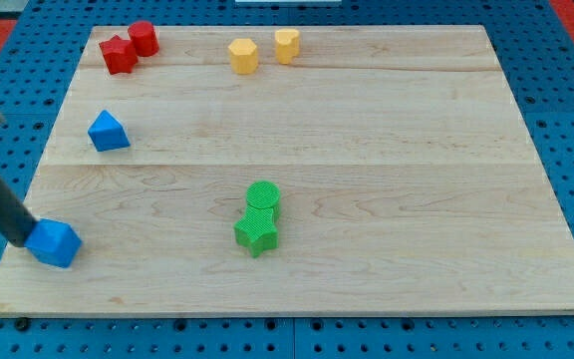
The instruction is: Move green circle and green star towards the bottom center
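The green circle [263, 198] sits near the board's middle, a little toward the view's bottom. The green star [256, 233] lies right below it, touching it. My tip [20, 240] is at the view's far left near the bottom, right against the left side of a blue block [54, 242]. The dark rod rises from the tip toward the upper left. The tip is far to the left of both green blocks.
A blue triangular block [107, 132] lies at the left. A red star [118, 55] and a red cylinder [143, 38] sit at the top left. Two yellow blocks [243, 55] [287, 45] sit at the top centre. The wooden board [446, 249] lies on a blue pegboard.
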`<move>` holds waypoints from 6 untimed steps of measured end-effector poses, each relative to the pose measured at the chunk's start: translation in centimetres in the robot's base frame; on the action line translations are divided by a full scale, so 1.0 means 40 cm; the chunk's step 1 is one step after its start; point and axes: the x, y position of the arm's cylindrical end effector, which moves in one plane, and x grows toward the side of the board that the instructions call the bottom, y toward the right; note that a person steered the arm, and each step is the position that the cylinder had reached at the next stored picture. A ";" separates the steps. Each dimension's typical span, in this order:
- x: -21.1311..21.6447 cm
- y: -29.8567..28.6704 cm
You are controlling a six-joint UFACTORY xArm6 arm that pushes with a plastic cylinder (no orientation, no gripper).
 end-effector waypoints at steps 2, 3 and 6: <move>0.020 -0.027; -0.160 0.108; -0.096 0.604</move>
